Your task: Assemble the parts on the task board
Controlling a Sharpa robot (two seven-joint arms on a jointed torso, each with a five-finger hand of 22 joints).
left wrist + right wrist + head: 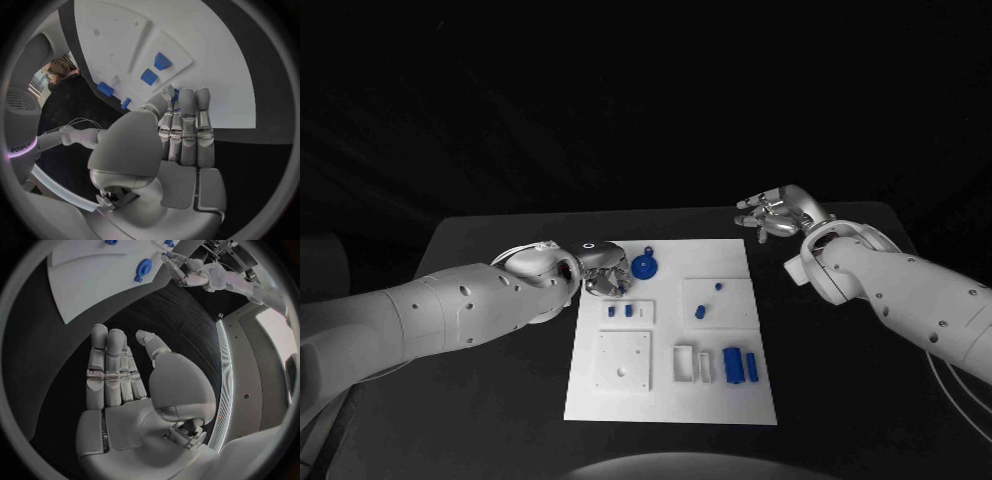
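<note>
The white task board lies in the middle of the black table. A round blue part lies near the board's far left corner. My left hand is right beside it with straight fingers; touching or apart, I cannot tell. In the left wrist view a small separate blue piece shows between the fingertips of the left hand. My right hand hangs open over bare table beyond the board's far right corner. The right wrist view shows the right hand, the board and the round part.
Small blue pieces sit mid-left on the board, two more mid-right. Two long blue pieces stand beside a white frame near the front. A raised white plate fills the front left. Black table surrounds the board.
</note>
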